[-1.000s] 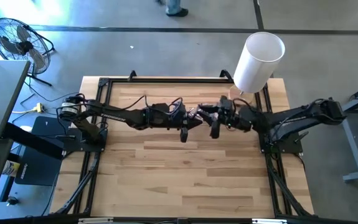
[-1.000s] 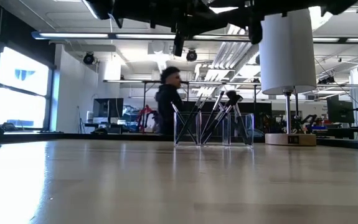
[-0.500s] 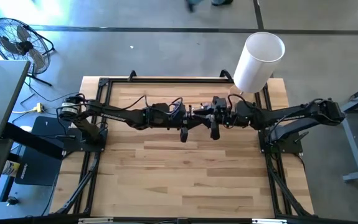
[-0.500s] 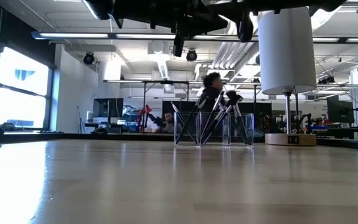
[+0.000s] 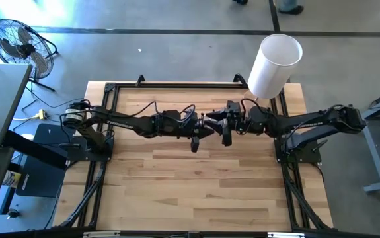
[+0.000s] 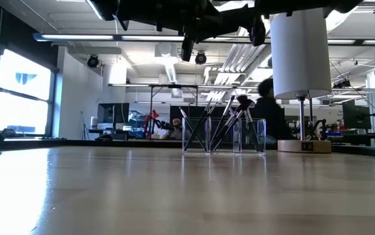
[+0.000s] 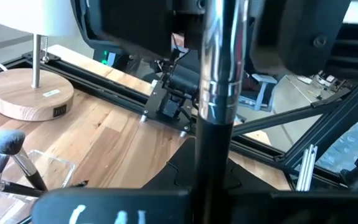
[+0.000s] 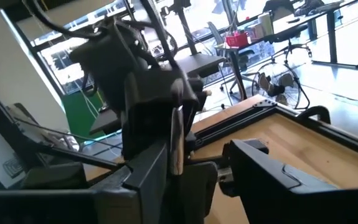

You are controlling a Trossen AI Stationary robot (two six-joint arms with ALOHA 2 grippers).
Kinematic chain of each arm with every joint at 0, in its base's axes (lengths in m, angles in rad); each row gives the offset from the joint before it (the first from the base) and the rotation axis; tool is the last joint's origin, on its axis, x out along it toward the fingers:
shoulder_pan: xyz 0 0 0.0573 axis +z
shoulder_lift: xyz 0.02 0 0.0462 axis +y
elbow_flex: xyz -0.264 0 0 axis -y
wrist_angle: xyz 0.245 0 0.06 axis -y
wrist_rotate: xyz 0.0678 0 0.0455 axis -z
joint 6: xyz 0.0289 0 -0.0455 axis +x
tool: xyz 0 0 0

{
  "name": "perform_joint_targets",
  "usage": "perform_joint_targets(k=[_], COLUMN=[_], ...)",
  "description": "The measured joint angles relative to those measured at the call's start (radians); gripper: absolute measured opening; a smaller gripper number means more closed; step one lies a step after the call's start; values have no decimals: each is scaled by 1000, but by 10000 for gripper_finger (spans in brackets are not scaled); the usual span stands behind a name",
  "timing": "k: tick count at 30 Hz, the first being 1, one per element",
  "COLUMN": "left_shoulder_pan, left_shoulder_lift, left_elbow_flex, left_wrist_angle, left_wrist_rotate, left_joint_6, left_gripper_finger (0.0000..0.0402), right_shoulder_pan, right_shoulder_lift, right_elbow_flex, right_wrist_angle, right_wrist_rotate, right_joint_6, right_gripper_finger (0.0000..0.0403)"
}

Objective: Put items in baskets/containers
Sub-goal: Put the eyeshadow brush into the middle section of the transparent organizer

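Observation:
Both arms meet in mid-air over the middle of the table. My left gripper [image 5: 201, 126] is shut on a makeup brush [image 7: 218, 93] with a dark handle and a silver ferrule. My right gripper [image 5: 220, 123] is open, its two fingers [image 7: 129, 25] standing on either side of the brush's ferrule; whether they touch it I cannot tell. In the right wrist view a pale part of the brush [image 8: 176, 144] shows between that gripper's fingers. Below, the clear tray [image 6: 223, 136] stands on the table with several brushes leaning upright in it. My left gripper holds the brush by its dark handle [image 7: 213, 168], below the silver ferrule, pinched between the two fingers. The brush points up from the fingers and is lifted clear of the table. The gripper's own body hides the place of contact.
A lamp with a tall white cylinder shade [image 5: 274, 65] and a round wooden foot [image 7: 32, 93] stands at the table's far right, close to the tray. A black frame rail [image 5: 176, 84] runs round the table. A person [image 6: 269, 117] is in the room behind.
My right gripper has hardly moved; it was already beside the left gripper. My left gripper has kept still. A person has walked across the room behind.

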Motion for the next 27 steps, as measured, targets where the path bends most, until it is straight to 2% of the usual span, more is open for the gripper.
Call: perform_joint_targets(k=[11,16,23,27], left_shoulder_pan=[0,0,0,0], left_shoulder_lift=[0,0,0,0], left_elbow_flex=[0,0,0,1], left_wrist_angle=[-3,-3,-12,-30], left_wrist_rotate=[-1,-3,-5,-11], left_joint_6=[0,0,0,0], left_gripper_finger=[0,0,0,0], right_shoulder_pan=[-12,-12,-11,-18], right_shoulder_lift=[0,4,116,138], right_elbow_flex=[0,1,89,113], right_wrist_angle=[4,4,-7,-35], right_wrist_rotate=[-51,-33,-34,-39], right_joint_6=[7,7,-8,-19], right_gripper_finger=[173,174,165,153])
